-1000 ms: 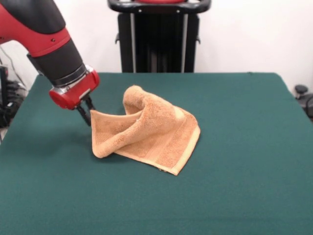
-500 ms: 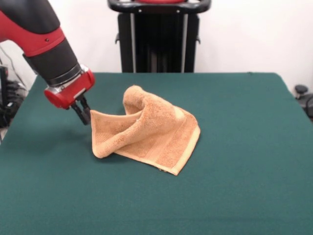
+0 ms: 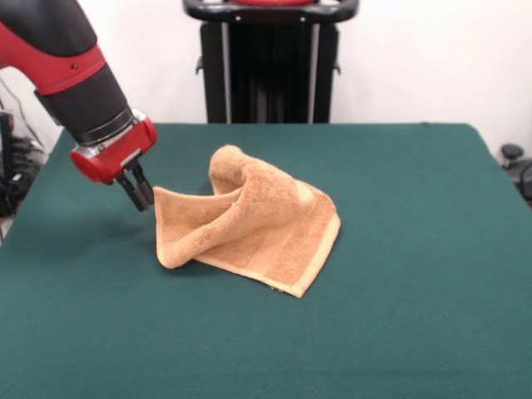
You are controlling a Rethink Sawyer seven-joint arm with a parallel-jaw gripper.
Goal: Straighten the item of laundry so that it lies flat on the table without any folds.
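Observation:
The orange-tan towel (image 3: 249, 220) lies crumpled on the dark green table (image 3: 399, 249), left of the table's middle. Its back part stands up in a hump, and one corner is raised at the left. A flat banded edge points toward the front right. No tag shows. My gripper (image 3: 140, 198) hangs from the red and black arm that comes in from the upper left. It sits just left of the raised towel corner, a small gap apart from it. Its dark fingers look shut together and hold nothing.
The robot's black pedestal (image 3: 270, 62) stands behind the table's far edge. Dark equipment shows past the table's left edge (image 3: 12, 166) and right edge (image 3: 515, 166).
My gripper has drawn back to the left and slightly up, away from the towel's raised corner. The towel has not moved.

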